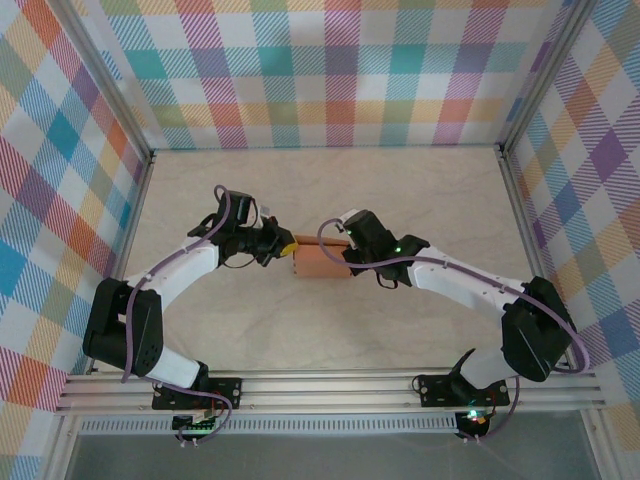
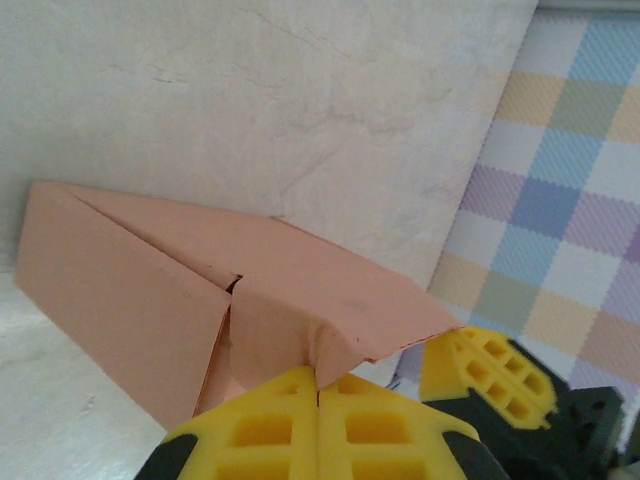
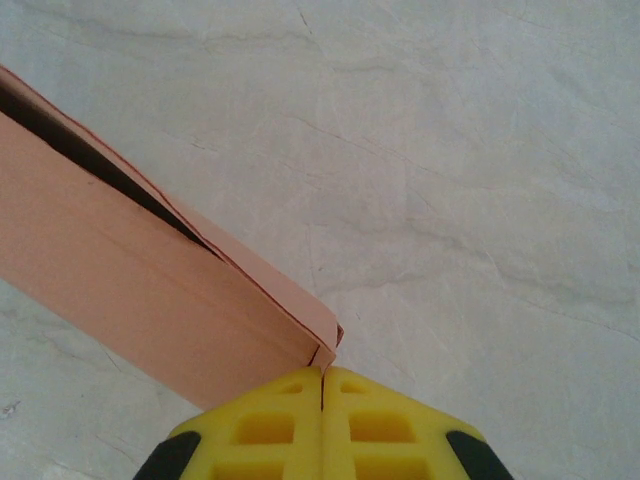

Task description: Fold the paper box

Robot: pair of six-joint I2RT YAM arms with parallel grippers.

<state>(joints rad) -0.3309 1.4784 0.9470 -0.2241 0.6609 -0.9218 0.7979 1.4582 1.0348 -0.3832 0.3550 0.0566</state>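
Grip comes from both ends of the paper box: left claw and right claw clenched, seemingly nipping its flaps to keep folds shut.

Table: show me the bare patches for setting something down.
Free: the table between the box and back wall; also the strip between box and front rail. Crowded: the centre, where left gripper and right gripper meet the box.
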